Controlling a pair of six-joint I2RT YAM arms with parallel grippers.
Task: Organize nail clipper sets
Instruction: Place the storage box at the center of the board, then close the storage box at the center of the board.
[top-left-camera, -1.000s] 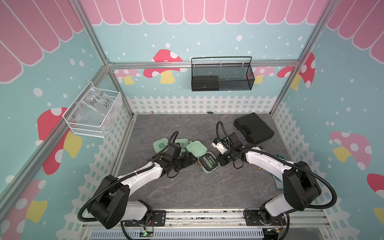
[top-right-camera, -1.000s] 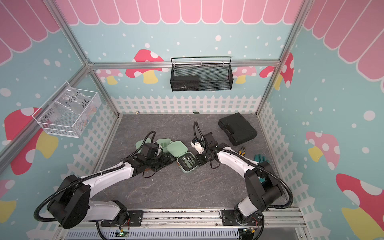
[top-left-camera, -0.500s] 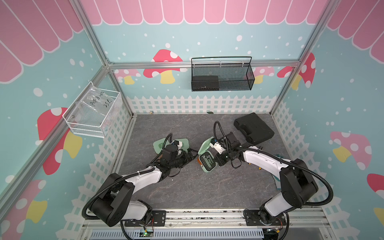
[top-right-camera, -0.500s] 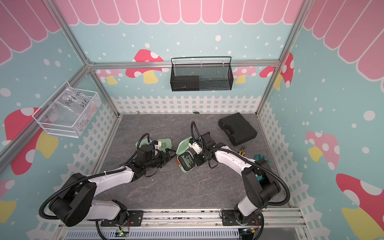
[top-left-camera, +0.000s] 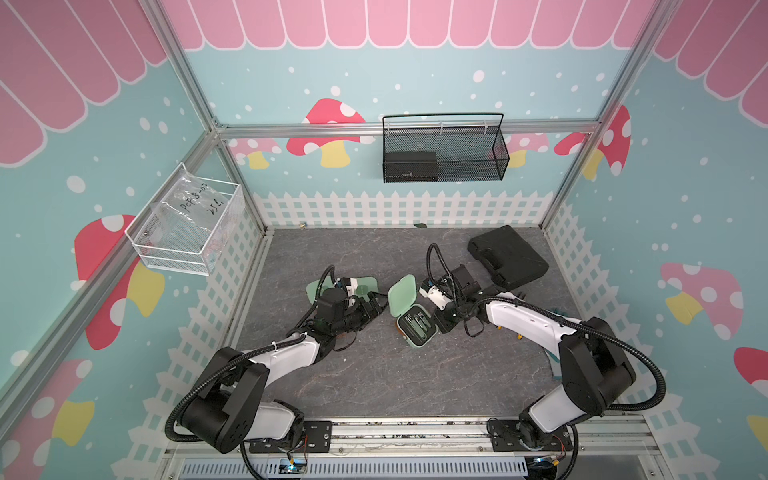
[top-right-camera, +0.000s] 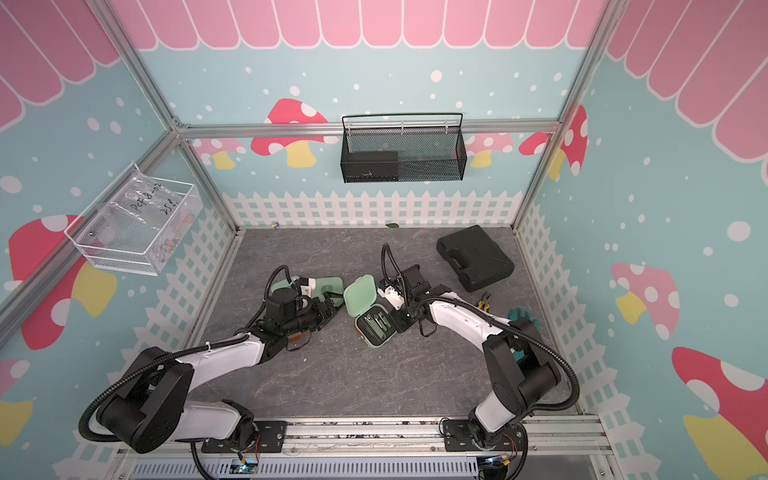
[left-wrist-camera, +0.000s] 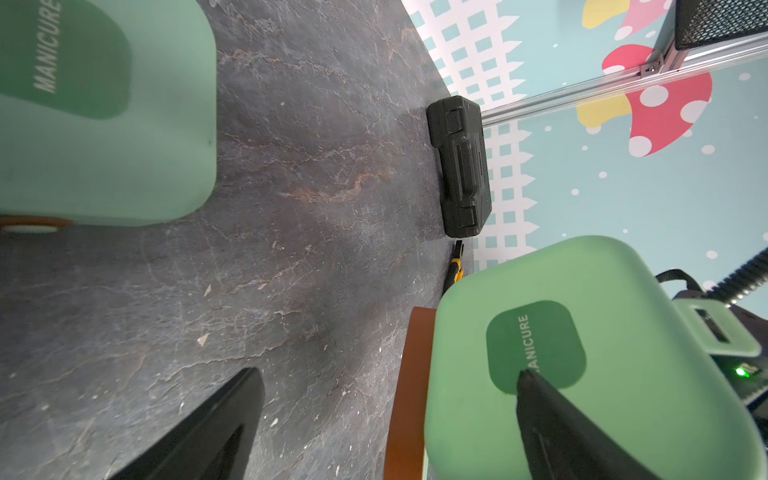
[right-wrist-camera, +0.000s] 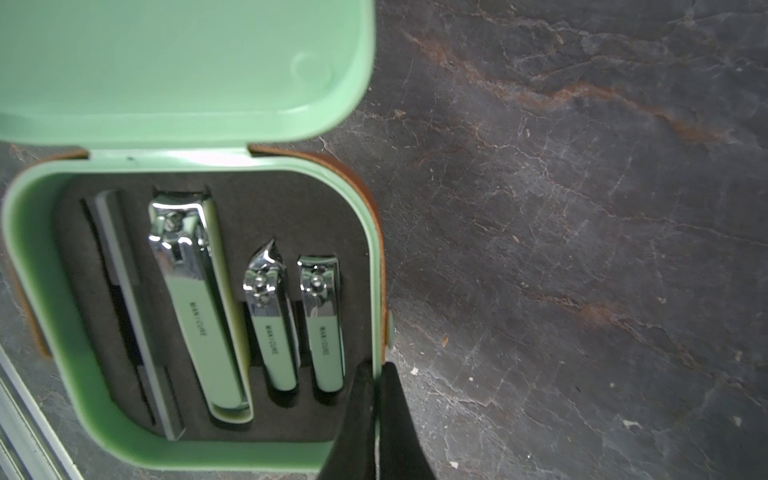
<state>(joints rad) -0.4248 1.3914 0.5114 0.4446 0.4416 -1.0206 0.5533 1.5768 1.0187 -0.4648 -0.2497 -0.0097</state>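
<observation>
A mint green nail clipper case (top-left-camera: 415, 328) (top-right-camera: 376, 330) lies open mid-floor with its lid (top-left-camera: 402, 296) tilted up. Its black insert holds three clippers (right-wrist-camera: 266, 316) and a slim file. My right gripper (right-wrist-camera: 376, 370) (top-left-camera: 440, 326) is shut on the case's side wall. A brown edge (right-wrist-camera: 376, 216) shows under this case. My left gripper (left-wrist-camera: 386, 374) (top-left-camera: 376, 307) stands open just left of the lid, and one fingertip (left-wrist-camera: 528, 382) overlaps the lid's outer face (left-wrist-camera: 582, 332). Two closed mint cases (top-left-camera: 368, 284) (top-left-camera: 313, 286) lie behind the left gripper.
A large black tool case (top-left-camera: 507, 259) (left-wrist-camera: 459, 166) sits at the back right, with yellow-handled pliers (top-right-camera: 484, 299) beside it. A teal item (top-right-camera: 521, 318) lies by the right arm. On the walls hang a black mesh basket (top-left-camera: 442, 153) and a clear bin (top-left-camera: 185, 226).
The open case's lid has risen from lying back to standing tilted. My right gripper has stayed on the case's edge. The left arm has risen higher beside the lid.
</observation>
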